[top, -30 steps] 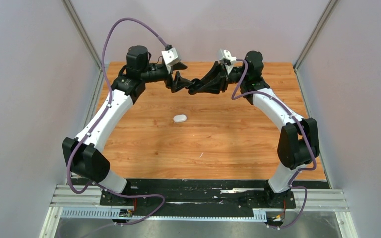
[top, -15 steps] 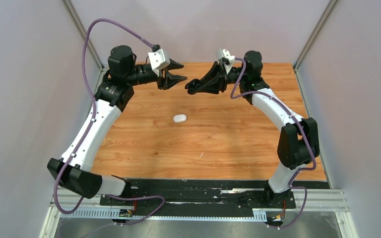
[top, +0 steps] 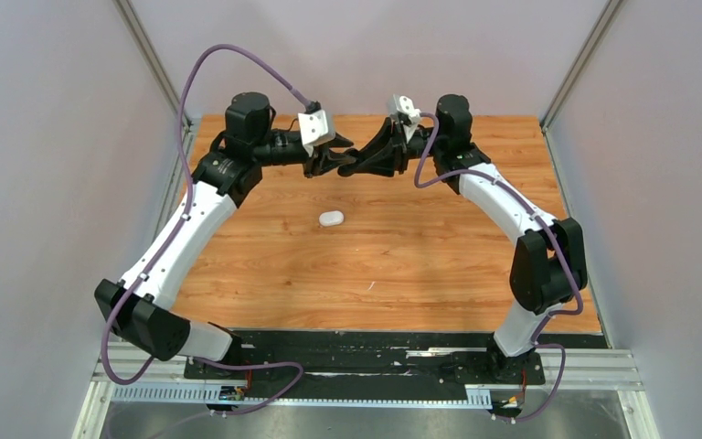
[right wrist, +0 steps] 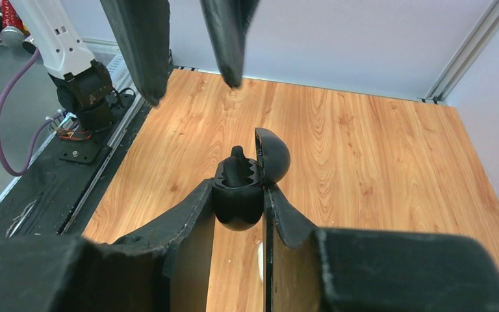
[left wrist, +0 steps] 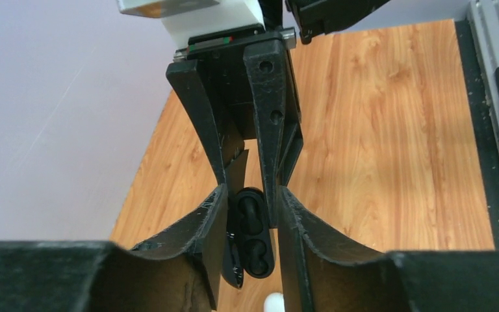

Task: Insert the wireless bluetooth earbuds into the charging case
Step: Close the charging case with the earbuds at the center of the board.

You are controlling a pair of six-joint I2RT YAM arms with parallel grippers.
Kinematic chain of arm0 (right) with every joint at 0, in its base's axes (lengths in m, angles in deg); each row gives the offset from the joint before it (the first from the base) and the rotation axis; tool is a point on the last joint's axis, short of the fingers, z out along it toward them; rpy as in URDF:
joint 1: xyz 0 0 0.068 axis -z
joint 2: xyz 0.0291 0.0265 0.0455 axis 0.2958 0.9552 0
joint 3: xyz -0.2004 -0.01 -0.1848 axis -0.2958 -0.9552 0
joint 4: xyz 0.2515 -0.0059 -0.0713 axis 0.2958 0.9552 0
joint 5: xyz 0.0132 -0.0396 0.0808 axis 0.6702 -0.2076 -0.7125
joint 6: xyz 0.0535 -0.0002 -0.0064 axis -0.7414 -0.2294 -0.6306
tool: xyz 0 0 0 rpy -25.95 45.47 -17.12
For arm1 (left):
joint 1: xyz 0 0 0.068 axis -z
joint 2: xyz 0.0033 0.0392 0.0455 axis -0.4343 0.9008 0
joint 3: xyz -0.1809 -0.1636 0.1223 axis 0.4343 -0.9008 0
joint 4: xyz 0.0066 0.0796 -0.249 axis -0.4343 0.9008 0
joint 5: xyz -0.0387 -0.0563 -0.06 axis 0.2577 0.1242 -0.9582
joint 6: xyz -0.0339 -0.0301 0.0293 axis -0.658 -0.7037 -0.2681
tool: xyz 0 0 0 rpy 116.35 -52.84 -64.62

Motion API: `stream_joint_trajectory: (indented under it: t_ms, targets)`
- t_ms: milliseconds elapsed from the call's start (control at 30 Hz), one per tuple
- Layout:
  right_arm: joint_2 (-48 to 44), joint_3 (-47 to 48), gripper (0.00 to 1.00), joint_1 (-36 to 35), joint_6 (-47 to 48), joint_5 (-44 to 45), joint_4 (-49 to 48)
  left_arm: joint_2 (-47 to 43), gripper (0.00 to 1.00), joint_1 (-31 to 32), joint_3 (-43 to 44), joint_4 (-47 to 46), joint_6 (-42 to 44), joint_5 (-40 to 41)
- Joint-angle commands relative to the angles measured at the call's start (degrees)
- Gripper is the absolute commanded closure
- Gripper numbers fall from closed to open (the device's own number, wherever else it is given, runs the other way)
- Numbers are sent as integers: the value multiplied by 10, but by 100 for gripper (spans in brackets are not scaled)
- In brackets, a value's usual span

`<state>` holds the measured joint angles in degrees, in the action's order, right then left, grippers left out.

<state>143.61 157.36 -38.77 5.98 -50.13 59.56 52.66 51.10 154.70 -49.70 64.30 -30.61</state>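
On the left, the left arm arches up from its base and reaches to the far middle of the tabletop, a purple cable looping high above it beside the grey side wall. Its left hand is held in the air with its fingers apart and nothing between them. In the right wrist view they hang above and apart from the mouth of the black charging case. Through the left wrist view, that case shows in the gap between the left hand's fingers with its two dark wells facing the camera. The other hand's fingers run down along both of its sides, one crossing its right edge. The case is open, its domed lid swung upright to the right. One black earbud stands up out of a well, only partly sunk; whether the second well is filled I cannot tell. The right hand is clamped on the lower body of this case, one finger on each flank, holding it well above the wood. Below the two meeting hands, a closed white oval case lies alone on the tabletop, touched by neither hand. To the right, the right arm curves back to its base at the near edge.
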Motion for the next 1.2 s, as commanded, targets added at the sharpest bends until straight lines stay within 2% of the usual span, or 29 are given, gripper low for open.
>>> stream_joint_trajectory:
  t_ms: [0, 67, 100, 133, 200, 367, 500, 667, 933, 1167]
  targets:
    - [-37, 24, 100, -8, 48, 1, 23, -20, 53, 13, -18, 18, 78, 49]
    - [-37, 24, 100, -9, 56, 0, 31, -33, 40, 17, -37, -6, 90, 71]
    - [-38, 24, 100, -10, 57, -2, 32, -41, 20, 18, -48, -20, 96, 78]
    - [-37, 25, 100, -9, 57, -3, 32, -44, 5, 19, -51, -25, 99, 91]
    - [-37, 25, 100, -10, 58, -8, 33, -50, 1, 19, -55, -26, 114, 105]
    - [-41, 25, 100, -11, 86, -20, 46, -48, 0, 18, -48, -13, 99, 124]
    - [-47, 22, 100, -12, 124, -29, 54, -29, 0, 2, -26, -4, 40, 66]
    - [-53, 20, 100, -13, 155, -34, 60, -12, 0, -6, -9, 10, 36, 45]
    - [-57, 23, 100, -17, 186, -33, 83, -5, 0, -7, -7, 0, 39, 51]
    - [-60, 28, 100, -21, 214, -33, 107, -2, 1, -7, -19, -40, 18, 92]
